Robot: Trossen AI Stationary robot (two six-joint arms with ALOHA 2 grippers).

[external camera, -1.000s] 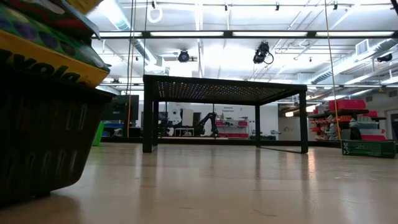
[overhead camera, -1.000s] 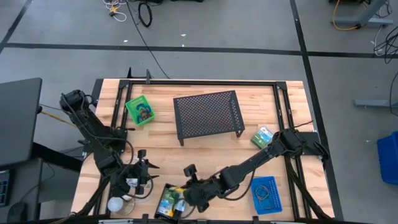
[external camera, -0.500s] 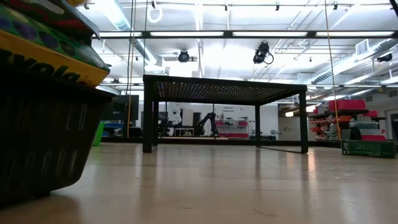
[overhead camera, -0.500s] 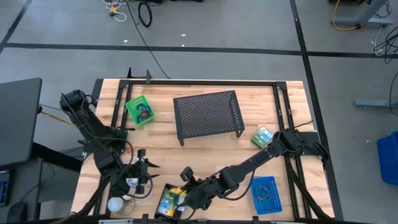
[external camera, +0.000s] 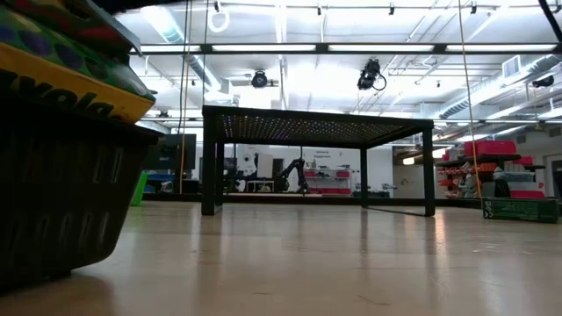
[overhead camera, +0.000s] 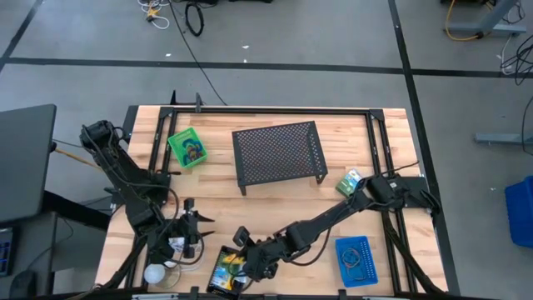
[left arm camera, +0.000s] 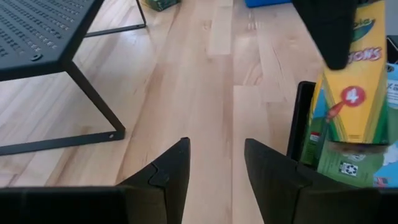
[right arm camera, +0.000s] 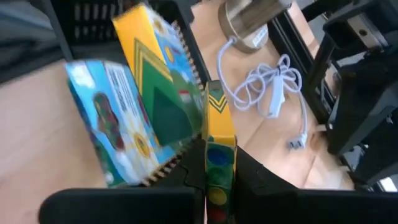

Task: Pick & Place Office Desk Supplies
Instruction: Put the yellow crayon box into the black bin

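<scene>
Two packets (right arm camera: 124,124) filled the black tray (overhead camera: 218,283); right gripper (right arm camera: 214,171) pinched a yellow crayon box (right arm camera: 217,137) above. Left gripper (left arm camera: 214,163) spread, near cable (right arm camera: 267,87).

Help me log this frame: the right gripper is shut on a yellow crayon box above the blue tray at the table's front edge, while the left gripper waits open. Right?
Not quite. The right gripper is shut on the yellow crayon box, but above the black tray, not the blue tray, which lies apart to the right in the high view. The left gripper does wait open.
</scene>
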